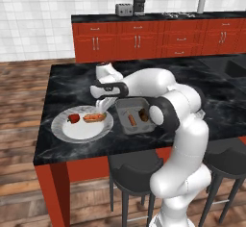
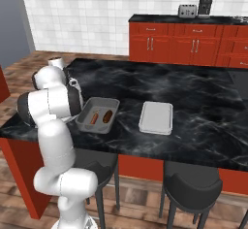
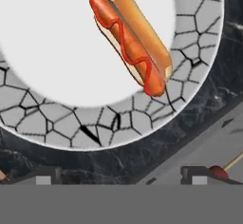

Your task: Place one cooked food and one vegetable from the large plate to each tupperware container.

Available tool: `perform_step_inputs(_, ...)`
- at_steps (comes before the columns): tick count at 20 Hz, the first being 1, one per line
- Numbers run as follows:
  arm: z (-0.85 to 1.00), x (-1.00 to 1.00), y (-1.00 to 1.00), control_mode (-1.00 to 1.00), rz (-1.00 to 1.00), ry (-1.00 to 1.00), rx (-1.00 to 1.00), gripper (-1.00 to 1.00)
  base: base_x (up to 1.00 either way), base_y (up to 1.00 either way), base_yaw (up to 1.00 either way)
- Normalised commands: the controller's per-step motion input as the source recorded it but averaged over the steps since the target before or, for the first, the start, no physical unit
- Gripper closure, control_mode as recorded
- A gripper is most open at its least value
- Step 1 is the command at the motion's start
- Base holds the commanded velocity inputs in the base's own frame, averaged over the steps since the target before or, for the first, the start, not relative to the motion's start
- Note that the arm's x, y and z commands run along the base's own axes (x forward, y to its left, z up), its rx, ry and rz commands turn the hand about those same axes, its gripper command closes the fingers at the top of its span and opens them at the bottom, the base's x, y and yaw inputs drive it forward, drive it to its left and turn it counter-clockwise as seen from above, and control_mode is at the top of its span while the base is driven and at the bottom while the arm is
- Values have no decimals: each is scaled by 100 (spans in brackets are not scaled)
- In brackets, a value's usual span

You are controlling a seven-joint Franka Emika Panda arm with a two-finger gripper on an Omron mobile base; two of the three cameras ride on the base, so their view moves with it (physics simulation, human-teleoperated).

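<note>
A glossy black marble-look counter (image 1: pixel 62 84) with pale veins sits on smooth red cabinet panels. The large plate (image 1: pixel 65 130) looks like glazed ceramic, plain white in the centre with a grey crackle-patterned rim. Two matt grey plastic-looking tupperware containers (image 2: pixel 156 118) rest there. The floor (image 1: pixel 21 106) is wood plank.

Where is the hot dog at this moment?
The hot dog lies on the right part of the large plate in the left base view, right of the small red vegetable, left of the nearer grey tray.
</note>
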Motion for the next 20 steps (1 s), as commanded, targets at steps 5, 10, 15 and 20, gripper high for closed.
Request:
perform_step_inputs(5,-42,53,25,-100,15,1,0,-100,0,0,0)
perform_step_inputs(10,-8,44,28,-100,4,-1,1,-100,0,0,0)
perform_step_inputs(15,-11,12,33,-100,0,0,0,-100,0,0,0)
perform_step_inputs(20,-35,29,11,-100,2,1,0,-100,0,0,0)
